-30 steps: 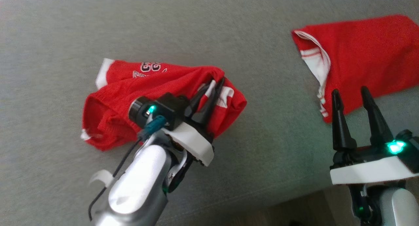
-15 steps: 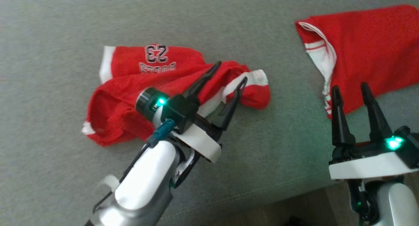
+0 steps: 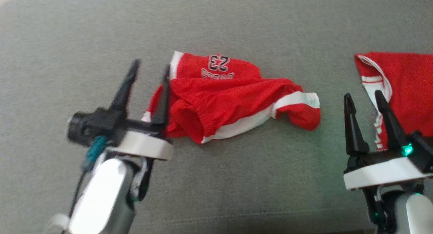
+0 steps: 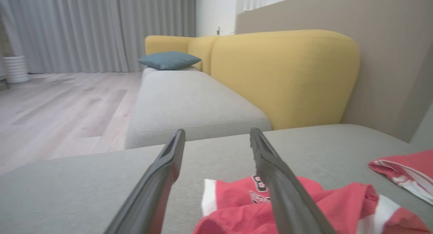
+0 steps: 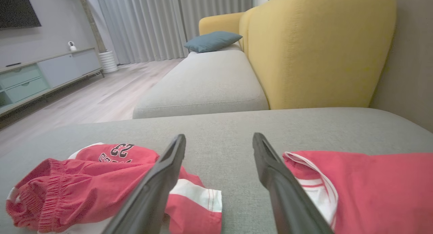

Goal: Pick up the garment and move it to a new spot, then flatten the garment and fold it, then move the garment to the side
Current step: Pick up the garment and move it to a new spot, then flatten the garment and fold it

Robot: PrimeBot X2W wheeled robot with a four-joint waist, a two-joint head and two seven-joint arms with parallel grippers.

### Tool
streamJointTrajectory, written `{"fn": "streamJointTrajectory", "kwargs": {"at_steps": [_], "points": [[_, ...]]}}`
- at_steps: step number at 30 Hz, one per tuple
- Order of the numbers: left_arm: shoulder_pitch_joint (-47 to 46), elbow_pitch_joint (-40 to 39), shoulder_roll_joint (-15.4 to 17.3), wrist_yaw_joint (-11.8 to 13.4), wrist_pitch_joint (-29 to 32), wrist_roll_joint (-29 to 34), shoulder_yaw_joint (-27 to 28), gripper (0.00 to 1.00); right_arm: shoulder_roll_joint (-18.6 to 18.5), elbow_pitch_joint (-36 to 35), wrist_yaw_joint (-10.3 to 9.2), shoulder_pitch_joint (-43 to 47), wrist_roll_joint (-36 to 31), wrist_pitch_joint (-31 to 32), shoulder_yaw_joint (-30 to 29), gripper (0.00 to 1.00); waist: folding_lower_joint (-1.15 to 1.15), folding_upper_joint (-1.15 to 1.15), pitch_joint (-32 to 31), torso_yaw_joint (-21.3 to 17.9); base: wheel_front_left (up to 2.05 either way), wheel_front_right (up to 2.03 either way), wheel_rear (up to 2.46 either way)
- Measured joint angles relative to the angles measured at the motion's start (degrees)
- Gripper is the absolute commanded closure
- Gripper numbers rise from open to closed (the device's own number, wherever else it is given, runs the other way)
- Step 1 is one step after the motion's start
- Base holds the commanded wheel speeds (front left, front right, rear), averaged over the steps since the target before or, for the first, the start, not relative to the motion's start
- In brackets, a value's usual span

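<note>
The garment (image 3: 236, 102) is a pair of red shorts with white trim and the number 23, lying crumpled on the grey sofa seat (image 3: 236, 179). My left gripper (image 3: 151, 65) stands open at the shorts' left edge, its right finger (image 3: 164, 98) just in front of the cloth, and it holds nothing. In the left wrist view the open left gripper (image 4: 217, 132) points over the shorts (image 4: 230, 200) toward the far sofa. My right gripper (image 3: 362, 95) is open and empty to the right of the shorts. In the right wrist view the right gripper (image 5: 219, 136) has the shorts (image 5: 84, 179) at its lower left.
A second red garment with white trim (image 3: 402, 81) lies flat at the right, also seen beside the right gripper as a red garment (image 5: 372, 183). A yellow backrest (image 4: 284, 75) and a blue cushion (image 4: 169, 59) stand beyond. Bare grey seat lies left of the shorts.
My left gripper opened and let go of the shorts, then drew back to their left edge. The head camera shifted, so both garments sit further right in its view. The right gripper stayed open.
</note>
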Motion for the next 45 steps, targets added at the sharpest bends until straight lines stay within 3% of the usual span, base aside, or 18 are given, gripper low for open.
{"fn": "streamJointTrajectory", "kwargs": {"at_steps": [6,12,24,45], "points": [[6.73,-2.67,1.01,2.09,-0.01,0.13,4.94,0.0,0.01,-0.26,0.0,1.88,-1.05,1.26,-0.45,0.0,0.0,0.0,-2.27,3.5,0.0,0.0,0.0],[11.95,-3.1,1.37,1.98,-0.01,0.32,6.24,0.0,0.0,-0.54,0.0,3.0,-1.25,2.0,-0.71,0.0,0.0,0.0,-5.01,5.14,0.0,0.0,0.0],[15.78,-2.35,2.13,0.99,-0.01,1.21,6.23,0.0,0.01,-0.57,0.0,7.2,-1.26,2.77,-1.16,0.0,0.0,0.0,-8.89,4.93,0.0,0.0,0.0],[16.47,-1.09,2.15,-0.04,-0.01,2.22,5.41,0.0,0.02,-1.29,0.0,7.61,-0.97,2.85,-1.63,0.0,0.0,0.0,-8.79,4.84,0.0,0.0,0.0]]}}
